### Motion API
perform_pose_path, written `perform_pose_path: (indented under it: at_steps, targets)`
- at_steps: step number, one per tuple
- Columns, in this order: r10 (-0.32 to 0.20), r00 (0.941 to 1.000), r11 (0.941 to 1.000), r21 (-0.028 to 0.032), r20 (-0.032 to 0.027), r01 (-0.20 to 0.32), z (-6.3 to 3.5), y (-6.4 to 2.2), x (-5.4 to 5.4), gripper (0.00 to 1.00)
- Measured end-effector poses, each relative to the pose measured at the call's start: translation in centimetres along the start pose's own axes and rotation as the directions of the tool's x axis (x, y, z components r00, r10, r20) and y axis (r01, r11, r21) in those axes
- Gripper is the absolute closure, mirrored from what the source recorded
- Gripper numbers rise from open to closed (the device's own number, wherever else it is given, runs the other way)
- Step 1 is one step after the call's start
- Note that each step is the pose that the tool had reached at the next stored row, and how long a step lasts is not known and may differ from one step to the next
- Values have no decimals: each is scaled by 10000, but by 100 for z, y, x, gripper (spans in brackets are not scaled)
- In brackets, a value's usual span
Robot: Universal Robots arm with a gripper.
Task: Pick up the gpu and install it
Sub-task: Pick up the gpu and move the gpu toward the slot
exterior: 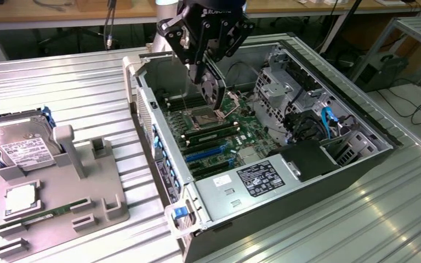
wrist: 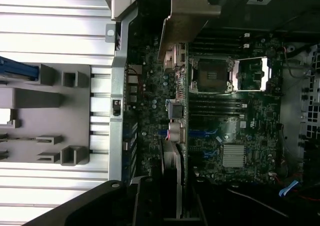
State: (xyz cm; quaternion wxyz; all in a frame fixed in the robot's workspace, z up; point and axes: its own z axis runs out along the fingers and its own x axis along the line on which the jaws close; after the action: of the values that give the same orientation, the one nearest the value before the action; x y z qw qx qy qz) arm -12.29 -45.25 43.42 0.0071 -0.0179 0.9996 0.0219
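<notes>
The end effector (exterior: 204,70) holds the gpu (exterior: 215,92) over the case (exterior: 284,219); it must meet the slots (exterior: 204,155) at 6 o'clock.

Ribbed metal tabletop (exterior: 64,87) catches bright glare; wooden bench (exterior: 64,11) behind; cables (exterior: 420,112) trail on pale floor (exterior: 397,101).

The gripper (exterior: 203,75) is built of matt black metal, its angular linkage bars (exterior: 172,32) joined by small round pivot pins. White lettering (exterior: 221,11) is printed across the black body just above the linkages. The fingers (exterior: 195,67) are tapered toward dark tips. From the wrist, the gpu's metal bracket is rendered as a dull grey-brown wedge, and the opposite side as rounded black housing (wrist: 145,202).
</notes>
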Motion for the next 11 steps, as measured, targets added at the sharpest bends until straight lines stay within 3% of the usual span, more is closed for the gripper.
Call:
perform_pose_path:
  at_steps: [6,11]
  targets:
    - [0,10000,10000,0,0,0,4,-7,-199,72]
    - [0,10000,10000,1,0,0,6,-11,-296,72]
